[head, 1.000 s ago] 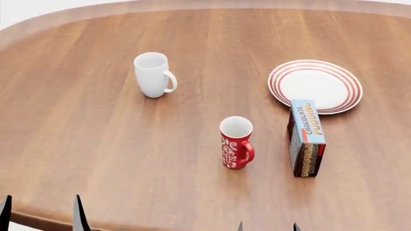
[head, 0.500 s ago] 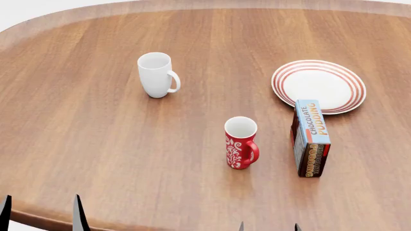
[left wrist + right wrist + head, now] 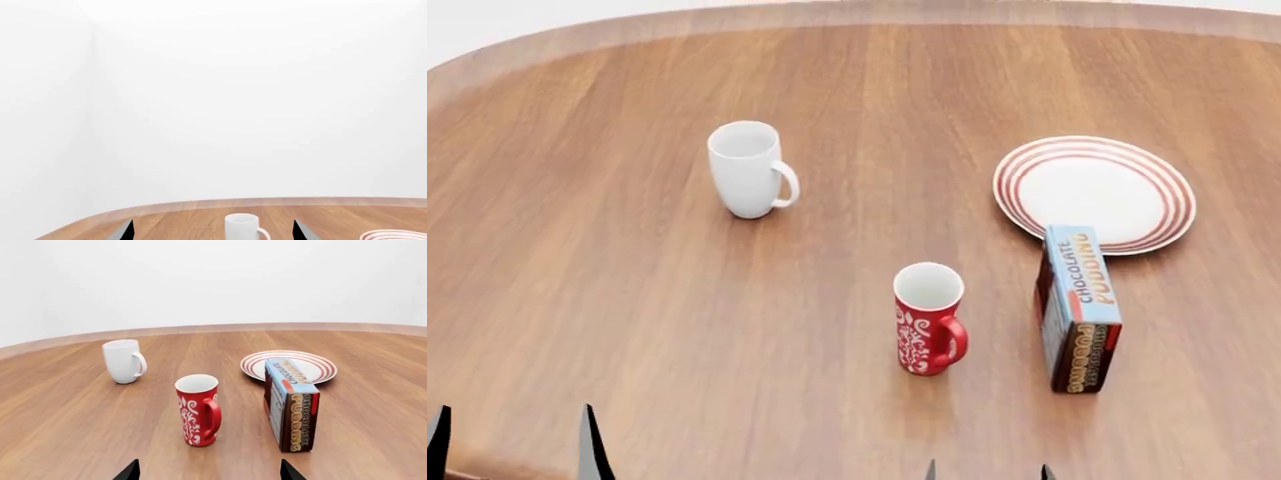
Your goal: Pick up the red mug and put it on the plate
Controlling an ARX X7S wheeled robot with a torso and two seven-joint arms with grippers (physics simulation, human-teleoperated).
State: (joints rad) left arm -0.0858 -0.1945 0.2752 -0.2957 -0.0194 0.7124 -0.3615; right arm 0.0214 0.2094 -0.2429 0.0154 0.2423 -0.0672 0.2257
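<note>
Red mug (image 3: 929,318) upright on the wood table (image 3: 627,300), mid-front, handle twd my right. Plate (image 3: 1094,192) farther back-right, bare. Choc pudding box (image 3: 1078,308) stands on edge just right of the mug, its far end at the plate's near rim, so it sits btwn mug & plate. White mug (image 3: 747,169) back-left, well apart. My left claw (image 3: 514,440) & right claw (image 3: 988,470): only tips show at the near edge, fingers apart, both holding nothing.

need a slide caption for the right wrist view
Red mug upright on the table, pudding box between it and the plate.
</note>
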